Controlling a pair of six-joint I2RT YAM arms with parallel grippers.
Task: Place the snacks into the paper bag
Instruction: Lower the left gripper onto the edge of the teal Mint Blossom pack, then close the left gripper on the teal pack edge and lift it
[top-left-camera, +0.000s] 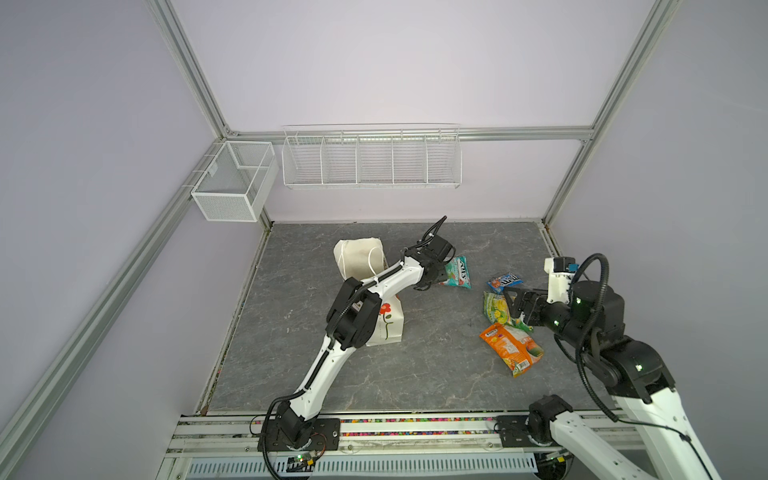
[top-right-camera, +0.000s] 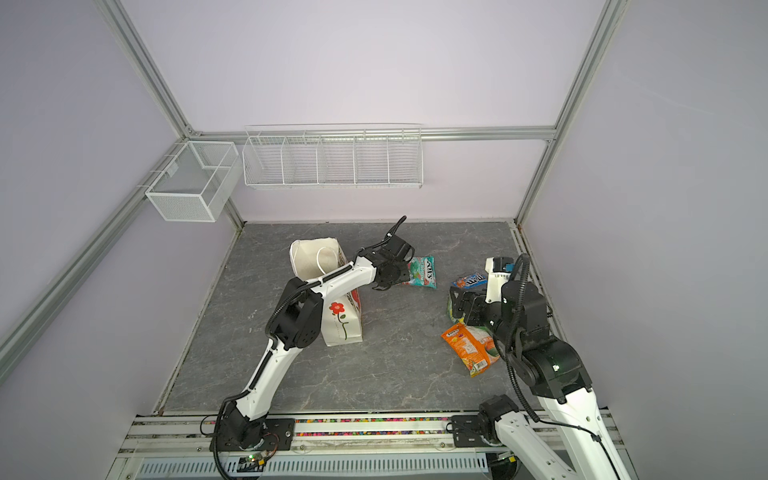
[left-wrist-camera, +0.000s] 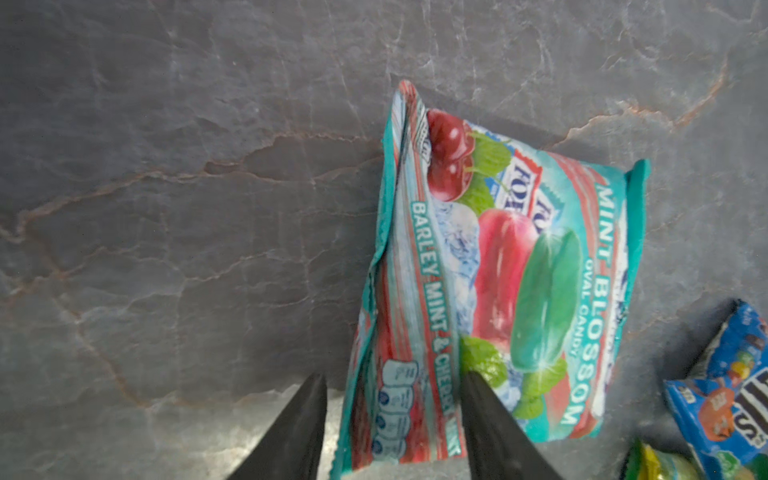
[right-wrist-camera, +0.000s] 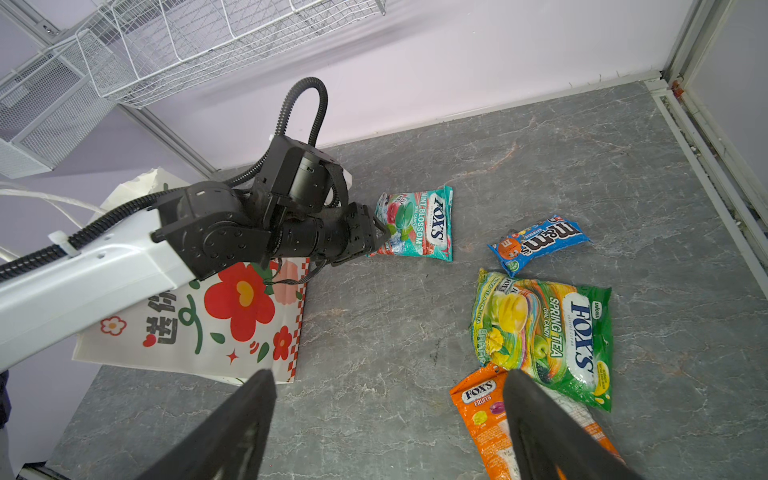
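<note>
Left wrist view: left gripper (left-wrist-camera: 392, 376) straddles one end of the teal packet (left-wrist-camera: 498, 270). Jaws apart, a gap showing beside one finger, not yet clamped. Glossy print reads MINT BLOSSOM; one long edge is creased up off the desk (left-wrist-camera: 166, 208). In both top views the wrist hides that end. Right wrist view: paper bag (right-wrist-camera: 208, 324) upright, red flowers, teal packet lying near it. Right gripper (right-wrist-camera: 390, 374) spread wide, holding nothing, near the orange packet (right-wrist-camera: 482, 407).
</note>
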